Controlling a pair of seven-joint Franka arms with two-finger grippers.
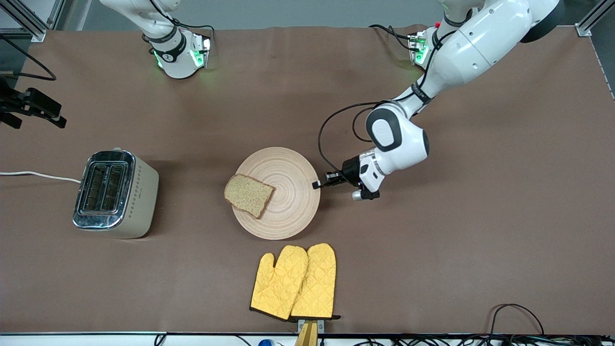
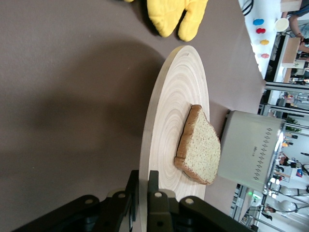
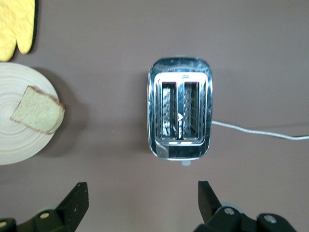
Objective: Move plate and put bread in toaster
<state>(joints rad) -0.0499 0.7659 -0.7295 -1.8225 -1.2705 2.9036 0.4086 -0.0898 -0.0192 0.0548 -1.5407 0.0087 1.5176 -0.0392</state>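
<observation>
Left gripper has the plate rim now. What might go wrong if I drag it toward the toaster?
The bread overhangs the plate edge on the toaster side, so a jerk may tip it off. The left gripper pinches only the thin rim, so the plate could slip or pivot. The oven mitts lie close, nearer the front camera, and might snag.

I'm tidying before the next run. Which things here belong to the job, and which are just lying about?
Job:
plate, rim pinched by the left gripper
bread on the plate
toaster, under the open right gripper

Lying about:
yellow oven mitts
</observation>
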